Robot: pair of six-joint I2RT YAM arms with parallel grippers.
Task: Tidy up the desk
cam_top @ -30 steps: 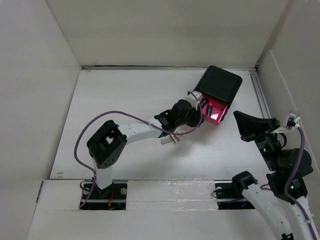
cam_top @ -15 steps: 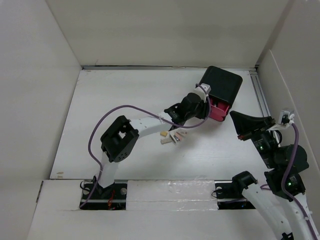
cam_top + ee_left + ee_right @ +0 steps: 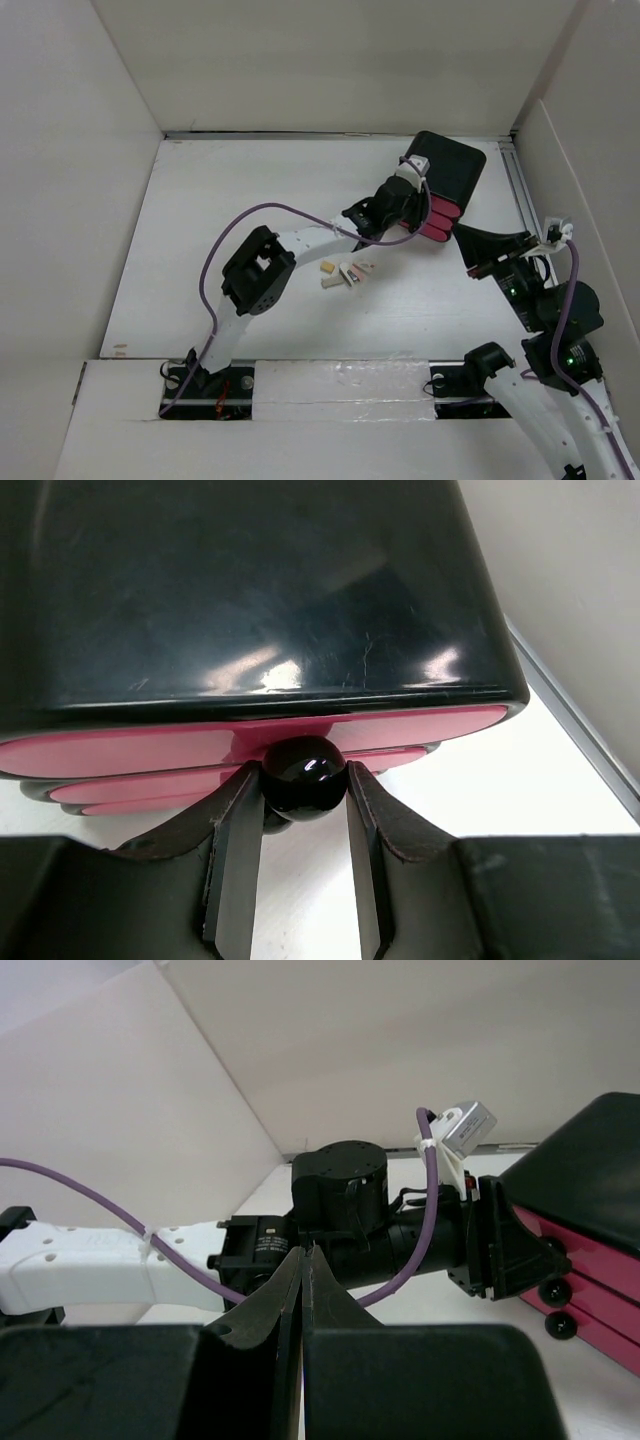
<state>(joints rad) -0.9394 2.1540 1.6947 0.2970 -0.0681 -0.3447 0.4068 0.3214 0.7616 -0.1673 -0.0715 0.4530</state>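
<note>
Clenched on the glossy round black knob (image 3: 304, 776), my left end effector (image 3: 418, 208) has a finger (image 3: 232, 860) pressed to each side of it. That knob belongs to the top pink drawer (image 3: 120, 750) of the black cube-shaped box (image 3: 448, 170), which stands at the far right corner of the large flat white matte worktop (image 3: 200, 250). The worktop spreads from the near edge, where my bases are bolted, to the white walls on the other sides.

All three pink drawer fronts look close to flush with the box, so I judge the step in hand to be working this top drawer at its shut position.

My right end effector (image 3: 303, 1256) is clenched on nothing and hangs above the right edge, just near-side of the box and facing my left wrist.

A few small loose pieces (image 3: 345, 272), tan, pink and white, lie around the middle of the worktop. I cannot tell what they are.

If the drawer is meant to stay shut, the next move calls for spreading my left fingers fully clear of the knob. Then I should back straight away from the box, so a dragging finger does not pull the drawer out. The loose pieces suggest tidying is not finished. If they belong inside, I would need a straight, level pull on the knob, and the light box might slide.
</note>
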